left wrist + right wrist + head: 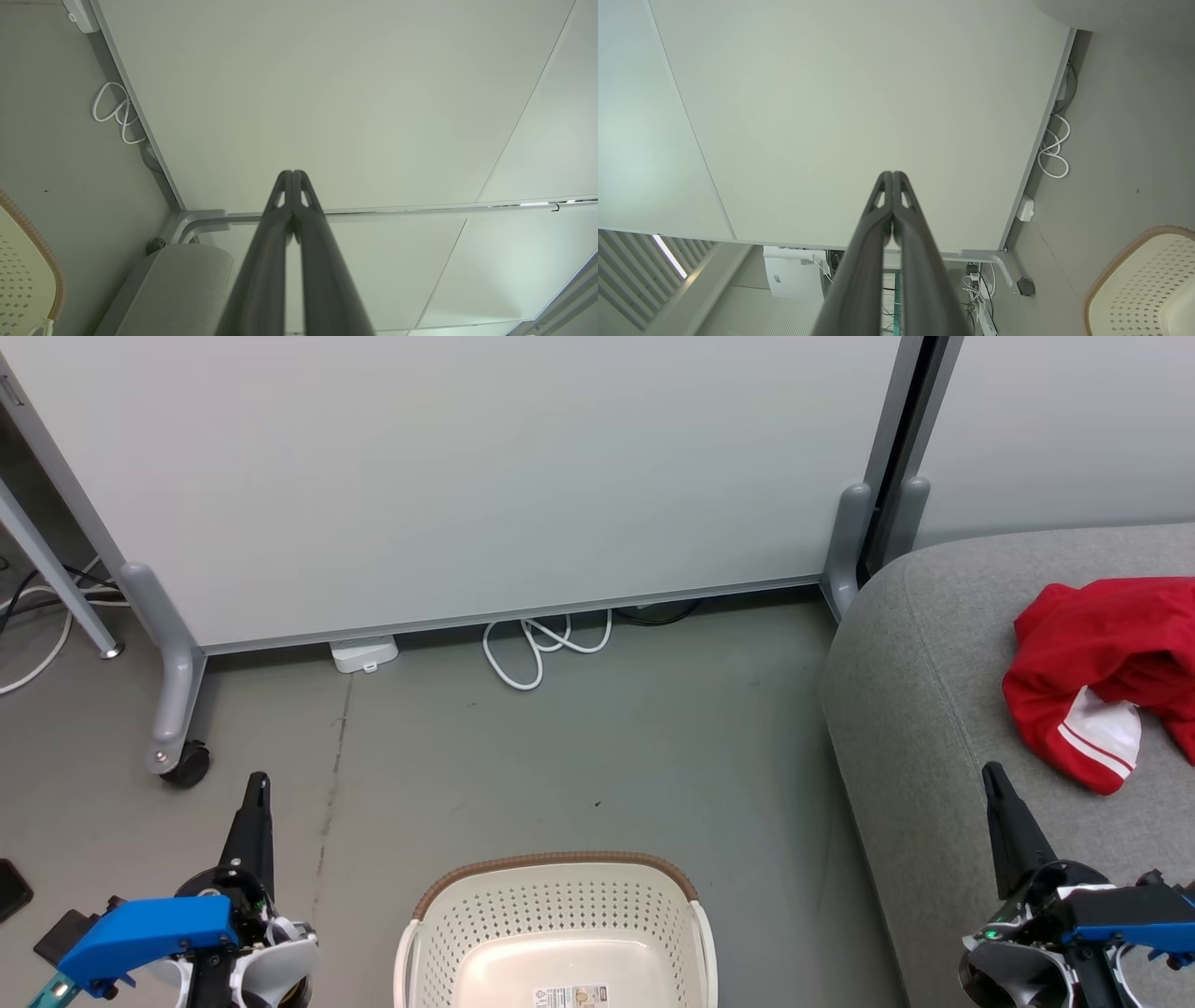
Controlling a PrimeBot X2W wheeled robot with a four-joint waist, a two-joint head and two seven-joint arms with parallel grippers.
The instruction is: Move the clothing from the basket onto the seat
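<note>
Red clothing (1106, 653) heaped on grey seat (920, 728). Basket (560, 905) on floor (579, 747), apart. L gripper (259, 784), R gripper (991, 773): jaws clenched, fingertips touching.

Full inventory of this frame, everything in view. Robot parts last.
clothing: one heap, red with white striped trim, lying on the seat at right; number of pieces cannot be told
basket: one, cream with brown rim, on the floor at bottom centre; visible bottom bare but for a label
seat: one, grey fabric, right
partition panels: two, pale, upright at the back on grey feet
cable coil: one, white, on the floor under the panel edge
box: one, white, on the floor left of the coil
caster: one, black, under the panel's left foot
left gripper: dark, shut, lower left
right gripper: dark, shut, lower right
</note>
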